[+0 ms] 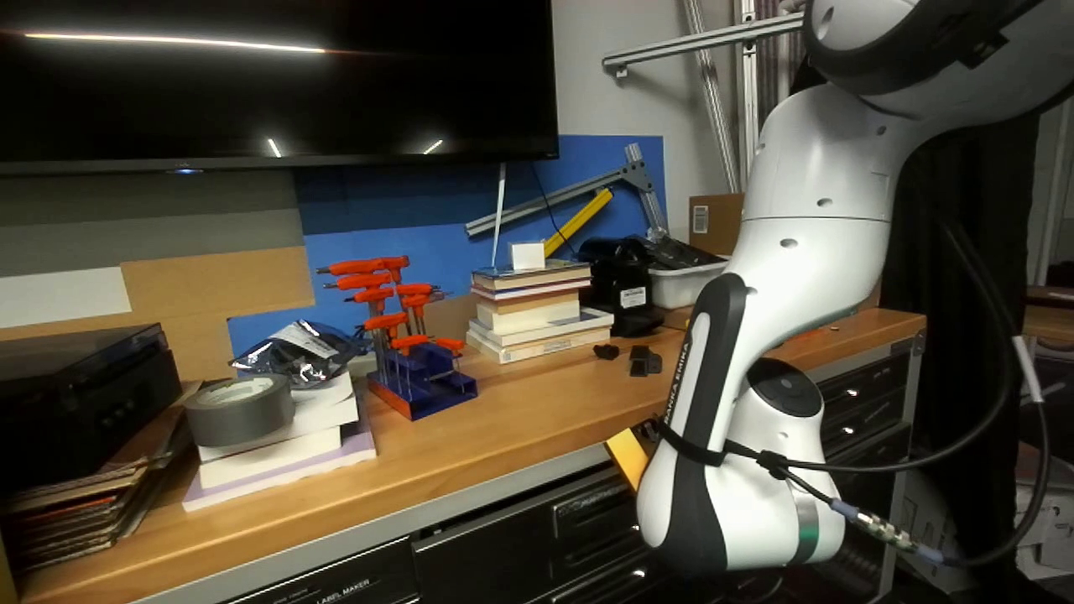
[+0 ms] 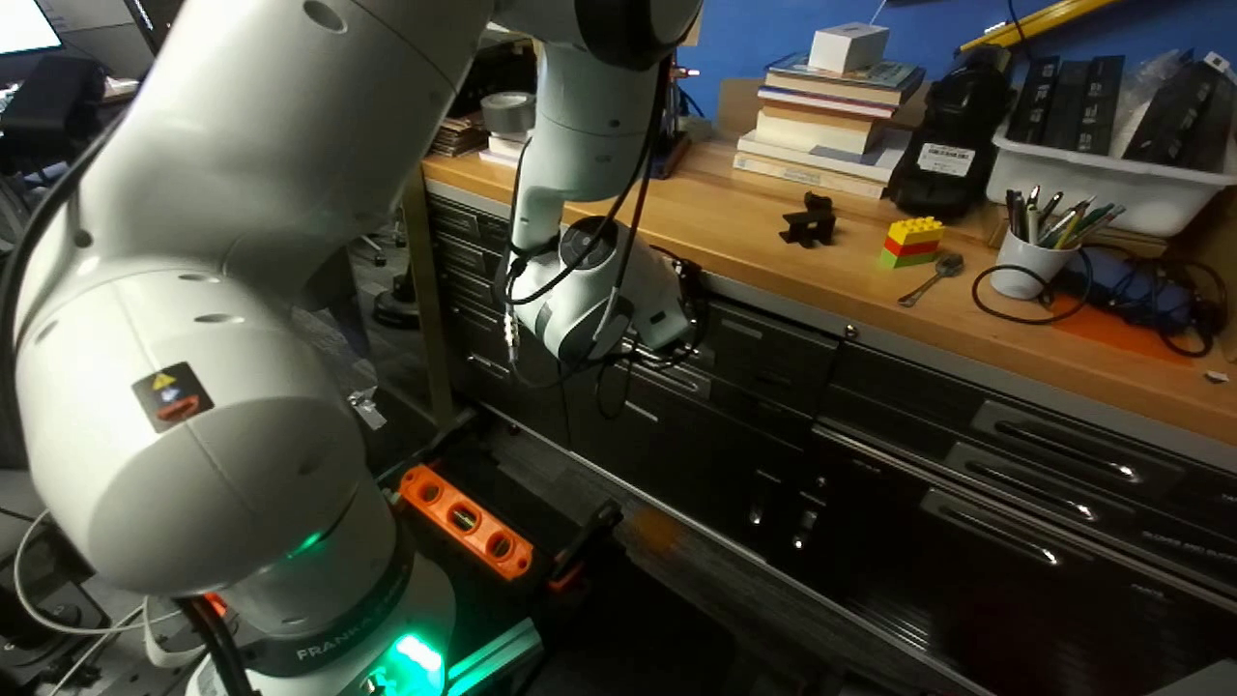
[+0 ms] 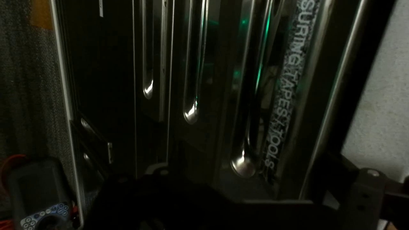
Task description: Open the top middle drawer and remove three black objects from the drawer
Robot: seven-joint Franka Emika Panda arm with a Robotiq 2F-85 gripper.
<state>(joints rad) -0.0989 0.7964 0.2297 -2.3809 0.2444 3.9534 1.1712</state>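
Spread gripper (image 3: pixel 266 187) before the drawer (image 1: pixel 487 541), black objects (image 1: pixel 644 364) up on the bench (image 1: pixel 520 411)

In an exterior view, I see the arm (image 1: pixel 814 193) reach down in front of the drawer, its wrist (image 1: pixel 755 503) covering the right part. A dark gap runs along the drawer's top edge; whether it stands ajar I cannot tell for sure. The black objects rest on the bench above the drawer, toward its right end, one small piece just beside a bigger clump; I cannot make out the exact count. Farther back above the drawer stand the books (image 1: pixel 537 319), a white box (image 1: pixel 528 256) on top. The tool rack (image 1: pixel 419 386) is above and to the left of the drawer, the tape (image 1: pixel 240 411) well off to its left.

In an exterior view, toy bricks (image 2: pixel 911 244), a spoon (image 2: pixel 928 282) and a cup (image 2: pixel 1030 266) of pens sit on the bench, up and to the right of the drawer. The wrist and its cables hide the gripper here.

In the wrist view, the drawer appears turned sideways, its label (image 3: pixel 284 99) ending in "TAPES / TOOLS". The gripper enters from the bottom, its fingers wide apart, the drawer's front showing between them; one finger nearly melts into the dark.
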